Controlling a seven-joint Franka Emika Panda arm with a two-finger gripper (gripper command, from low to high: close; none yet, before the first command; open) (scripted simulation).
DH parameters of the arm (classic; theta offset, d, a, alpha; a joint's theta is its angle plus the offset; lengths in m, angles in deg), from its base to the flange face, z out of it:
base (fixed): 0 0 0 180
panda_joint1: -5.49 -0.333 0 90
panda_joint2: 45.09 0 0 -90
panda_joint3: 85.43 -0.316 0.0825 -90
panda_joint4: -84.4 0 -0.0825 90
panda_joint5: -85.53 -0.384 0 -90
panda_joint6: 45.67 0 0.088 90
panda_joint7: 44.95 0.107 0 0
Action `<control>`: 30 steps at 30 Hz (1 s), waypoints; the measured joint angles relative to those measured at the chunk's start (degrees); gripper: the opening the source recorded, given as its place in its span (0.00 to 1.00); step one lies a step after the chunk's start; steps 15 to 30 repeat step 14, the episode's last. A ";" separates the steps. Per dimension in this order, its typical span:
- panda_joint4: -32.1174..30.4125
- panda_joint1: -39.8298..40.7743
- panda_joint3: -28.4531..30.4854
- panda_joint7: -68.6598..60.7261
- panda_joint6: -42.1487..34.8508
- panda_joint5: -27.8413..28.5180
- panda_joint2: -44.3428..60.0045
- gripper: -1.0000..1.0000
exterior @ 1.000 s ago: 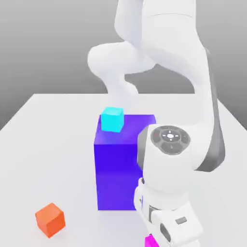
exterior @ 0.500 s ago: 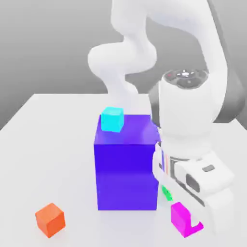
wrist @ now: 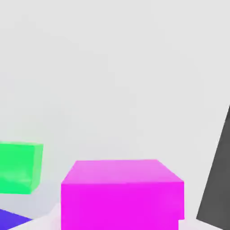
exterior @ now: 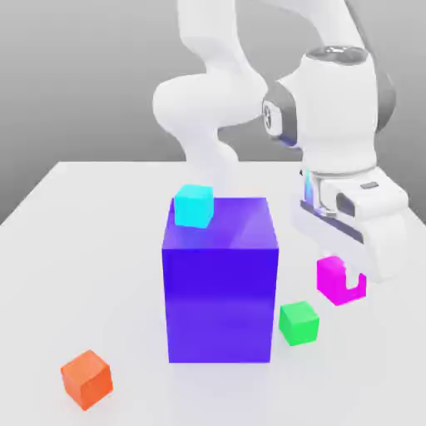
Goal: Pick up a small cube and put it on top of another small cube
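Below the wrist, magenta cube (exterior: 333,279) pinched in hand (exterior: 343,268), partly hidden by fingertip (exterior: 353,277)

Cubes are showing solid magenta (exterior: 334,279), green (exterior: 299,324), orange-red (exterior: 86,380) and cyan (exterior: 194,206); big block (exterior: 220,291) is reading plain blue-purple, tabletop (exterior: 100,274) pale grey-white, arm (exterior: 339,112) white with dark grey.

A bright pink cube (wrist: 122,197) is big and close, with its top and one side showing. A green cube (wrist: 17,168) sits apart from it. There is a bit of a blue block (wrist: 12,220), a dark gray shape (wrist: 218,179) and the pale table (wrist: 112,81).
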 joint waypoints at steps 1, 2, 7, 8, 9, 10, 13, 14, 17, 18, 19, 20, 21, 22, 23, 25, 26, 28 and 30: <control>-1.73 0.50 -0.99 1.93 0.22 1.15 -0.99 0.00; -3.63 1.13 -1.81 4.04 0.21 2.44 -0.89 0.00; -7.19 2.08 -3.22 7.64 5.53 4.07 5.95 0.00; -7.16 1.97 -3.20 7.48 7.34 3.79 7.88 0.00; -7.10 1.92 -3.27 7.29 9.20 3.49 9.84 0.00; -7.04 1.93 -3.31 7.11 11.10 3.21 11.84 0.00; -6.93 1.98 -3.43 6.90 14.12 2.87 15.00 1.00; -6.93 1.98 -3.43 6.90 14.12 2.87 15.00 1.00; -6.93 1.98 -3.43 6.90 14.12 2.87 15.00 1.00; -6.93 1.98 -3.43 6.90 14.12 2.87 15.00 1.00; -6.93 1.98 -3.43 6.90 14.12 2.87 15.00 1.00; -6.93 1.98 -3.43 6.90 14.12 2.87 15.00 1.00; -6.93 1.98 -3.43 6.90 14.12 2.87 15.00 1.00; -6.93 1.98 -3.43 6.90 14.12 2.87 15.00 1.00; -6.93 1.98 -3.43 6.90 14.12 2.87 15.00 1.00; -6.93 1.98 -3.43 6.90 14.12 2.87 15.00 1.00; -6.93 1.98 -3.43 6.90 14.12 2.87 15.00 1.00; -6.93 1.98 -3.43 6.90 14.12 2.87 15.00 1.00; -6.93 1.98 -3.43 6.90 14.12 2.87 15.00 1.00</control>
